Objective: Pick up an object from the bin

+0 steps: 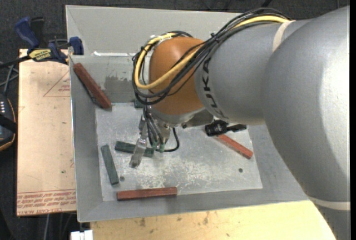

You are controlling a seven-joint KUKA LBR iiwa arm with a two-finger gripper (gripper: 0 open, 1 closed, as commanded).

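The gripper [138, 154] is over a dark green bar [124, 148] lying left-right; its opening cannot be told

One camera high above the grey bin [83, 139], slightly oblique, arm [289, 83] from the right.

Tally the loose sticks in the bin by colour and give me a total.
Red-brown sticks: 3, one leaning at the upper left, one along the front, one at the right.
Dark green sticks: 2, one at the left, one beside the gripper at.
Total: 5 in plain sight; the arm may hide more.
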